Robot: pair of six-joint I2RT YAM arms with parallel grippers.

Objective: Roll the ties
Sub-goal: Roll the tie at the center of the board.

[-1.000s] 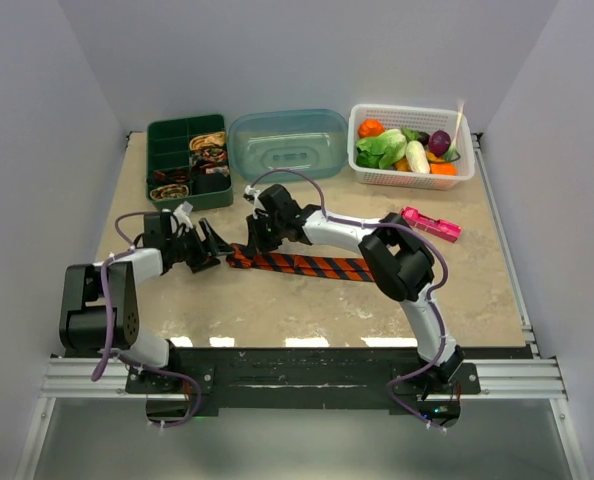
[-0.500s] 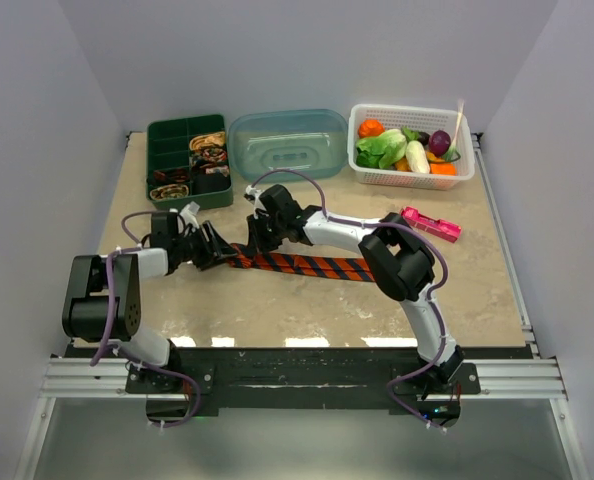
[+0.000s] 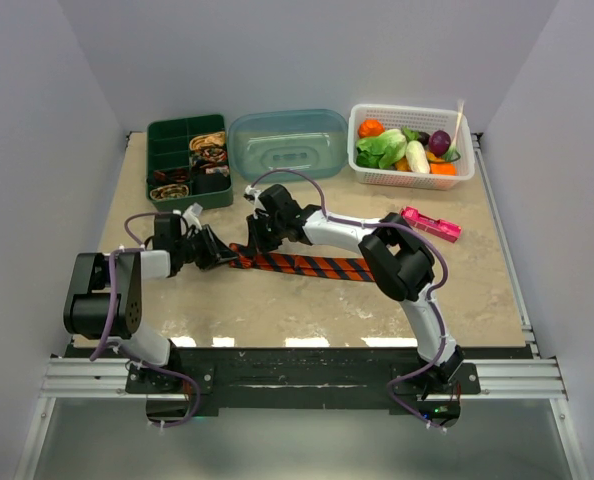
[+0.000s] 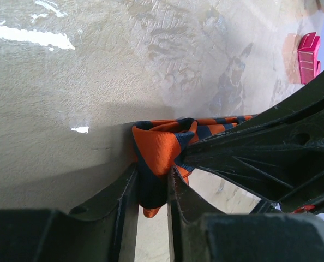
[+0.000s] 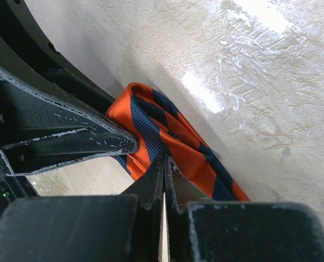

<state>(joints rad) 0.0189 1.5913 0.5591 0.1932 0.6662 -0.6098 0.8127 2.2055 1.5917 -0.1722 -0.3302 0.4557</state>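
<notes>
The orange tie [image 3: 307, 266] with dark diagonal stripes lies flat across the table's middle, its left end folded over. My left gripper [image 3: 214, 250] is shut on that folded end [image 4: 152, 164], which sits clamped between the two fingers. My right gripper [image 3: 254, 235] comes in from the right, jaws shut, its tips pinching the tie's fold [image 5: 151, 123] right beside the left fingers. In the left wrist view the right gripper's dark fingers [image 4: 249, 158] touch the fold. Small coiled ties [image 3: 208, 149] sit in the green box.
A green compartment box [image 3: 162, 132] stands at the back left, a teal plastic container [image 3: 288, 143] beside it, and a white basket [image 3: 413, 178] of toy vegetables at the back right. A pink flat gadget [image 3: 430, 224] lies right of the tie and also shows in the left wrist view [image 4: 308, 54].
My left gripper has shifted a little right and back toward the tie's left end, and its arm has swung in. The right arm and the tie have barely moved.
</notes>
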